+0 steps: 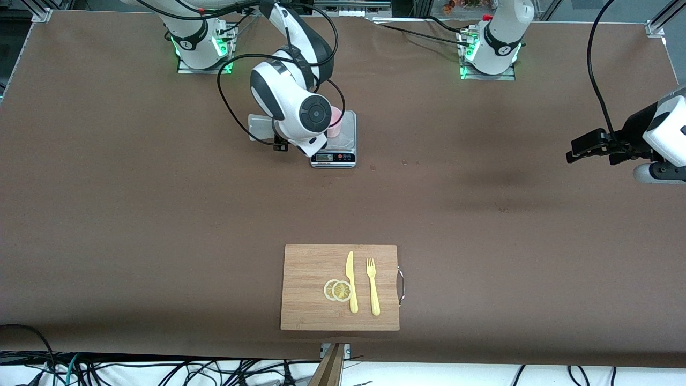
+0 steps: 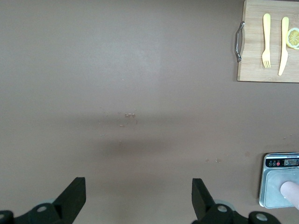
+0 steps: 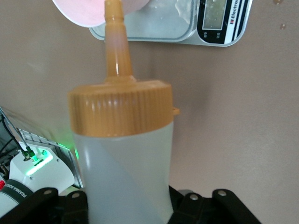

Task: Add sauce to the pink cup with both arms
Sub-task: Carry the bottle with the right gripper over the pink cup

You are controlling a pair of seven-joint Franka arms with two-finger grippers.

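Brown matting covers the whole table [image 1: 161, 214], and I see both arm bases fixed along its edge farthest from the front camera. On my feed the right arm folds down over a digital scale [image 1: 337, 155] that sits toward the right arm's end of the table. The pink cup [image 1: 336, 119] stands on the scale's platform, mostly hidden by the arm's wrist in the front view. My right wrist view shows the right gripper [image 3: 126, 205] clamped on the sauce bottle [image 3: 124, 172], the body translucent and whitish, with its orange nozzle [image 3: 114, 42] aimed at the cup's rim and overlapping it. I cannot tell whether the tip touches the cup. The left gripper [image 1: 587, 147] hangs over bare table at the left arm's end, waiting, well apart from the scale; its jaws stand wide apart and hold nothing, as the left wrist view confirms. Nearer to the front camera lies a wooden cutting board [image 1: 305, 311] carrying a yellow knife [image 1: 351, 281], a yellow fork [image 1: 372, 287] and two lemon slices [image 1: 337, 290] beside the knife.
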